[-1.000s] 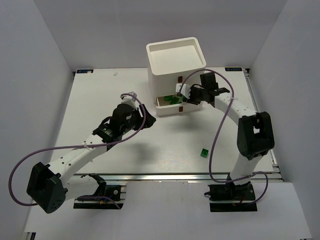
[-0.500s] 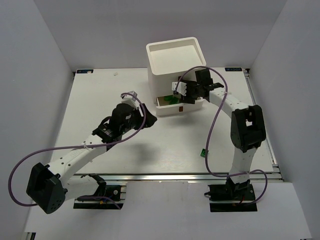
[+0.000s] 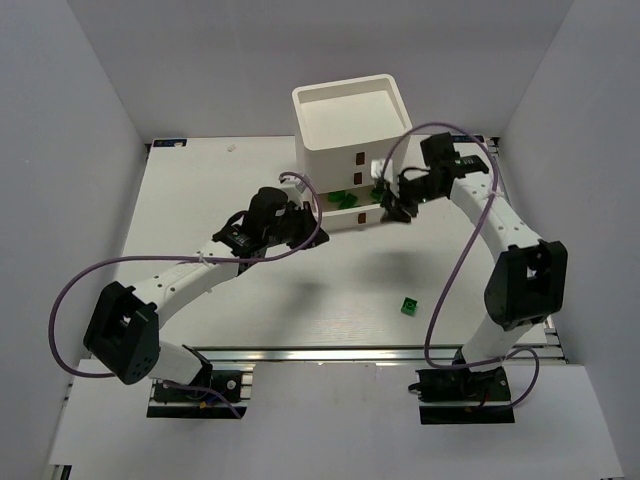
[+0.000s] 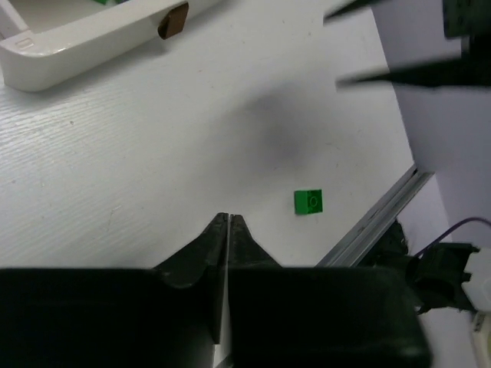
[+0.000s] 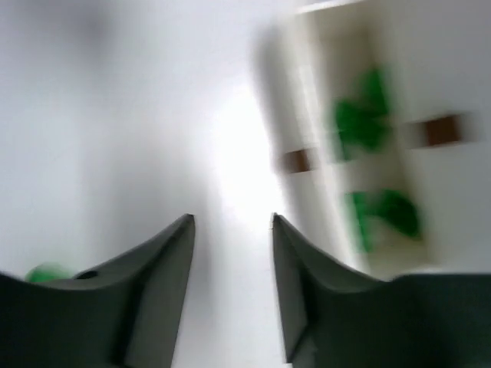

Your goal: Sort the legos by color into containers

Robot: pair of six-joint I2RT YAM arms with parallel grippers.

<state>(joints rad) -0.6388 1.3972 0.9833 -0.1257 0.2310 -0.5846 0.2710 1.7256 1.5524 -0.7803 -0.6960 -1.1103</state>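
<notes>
The white drawer unit stands at the back of the table, its bottom drawer pulled out with dark green legos inside. One green lego lies alone on the table toward the near edge; the left wrist view shows this lego just right of the fingertips. My left gripper is shut and empty, close to the drawer's left front corner. My right gripper hovers open and empty at the drawer's right end. The right wrist view is blurred, with green legos in the drawer.
The unit's top tray has a raised rim. Small brown handles mark the drawer fronts, one handle near my left fingers. The table's metal front rail runs close in front of the loose lego. Cables loop off both arms.
My left arm swung right toward the drawer and its gripper shut. My right gripper pulled back from the drawer front to its right end.
</notes>
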